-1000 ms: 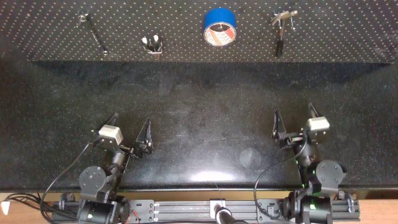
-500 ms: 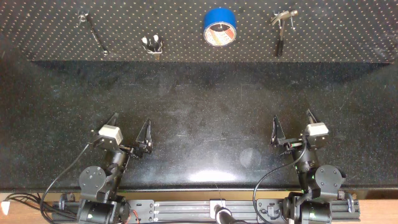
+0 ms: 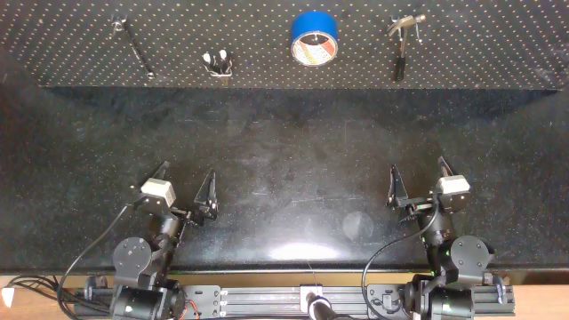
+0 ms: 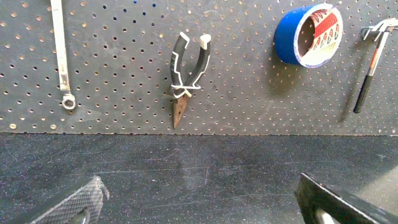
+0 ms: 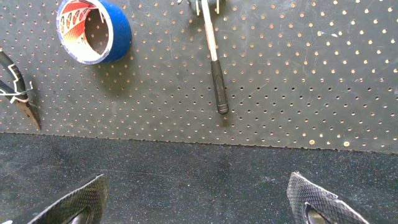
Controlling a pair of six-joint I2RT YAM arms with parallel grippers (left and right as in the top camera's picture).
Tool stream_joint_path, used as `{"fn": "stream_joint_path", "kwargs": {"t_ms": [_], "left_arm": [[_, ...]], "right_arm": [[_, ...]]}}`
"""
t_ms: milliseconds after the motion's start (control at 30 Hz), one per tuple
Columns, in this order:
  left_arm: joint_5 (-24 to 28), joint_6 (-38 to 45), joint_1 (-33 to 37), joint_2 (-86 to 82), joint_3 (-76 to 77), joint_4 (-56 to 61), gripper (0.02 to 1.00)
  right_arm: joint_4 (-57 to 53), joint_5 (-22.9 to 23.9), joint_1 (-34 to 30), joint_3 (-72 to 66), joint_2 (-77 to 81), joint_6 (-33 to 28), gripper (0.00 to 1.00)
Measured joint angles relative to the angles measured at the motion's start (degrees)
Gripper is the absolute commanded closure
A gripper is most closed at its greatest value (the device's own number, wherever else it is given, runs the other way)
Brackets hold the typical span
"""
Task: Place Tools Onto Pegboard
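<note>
Four tools hang on the black pegboard [image 3: 498,44] at the back: a wrench [image 3: 133,46], pliers [image 3: 218,63], a blue tape roll [image 3: 314,39] and a hammer [image 3: 402,43]. The left wrist view faces the wrench [image 4: 60,53], pliers [image 4: 185,71], tape roll [image 4: 309,35] and hammer [image 4: 370,59]. The right wrist view faces the tape roll [image 5: 93,29], the hammer [image 5: 213,56] and part of the pliers [image 5: 18,87]. My left gripper [image 3: 184,184] and right gripper [image 3: 418,180] rest low near the arm bases, both open and holding nothing.
The dark speckled worktop [image 3: 293,160] stretches between the grippers and the pegboard with nothing lying on it. Cables and the arm bases line the front edge.
The right gripper has drawn back slightly toward its base and settled. The left arm and the hung tools have not moved.
</note>
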Motion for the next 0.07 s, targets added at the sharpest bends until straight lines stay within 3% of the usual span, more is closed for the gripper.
{"fn": "stream_joint_path", "kwargs": {"t_ms": [67], "left_arm": [[0.0,0.0,0.0,0.0,0.0,0.0,0.023]], "right_arm": [[0.0,0.0,0.0,0.0,0.0,0.0,0.051]]}}
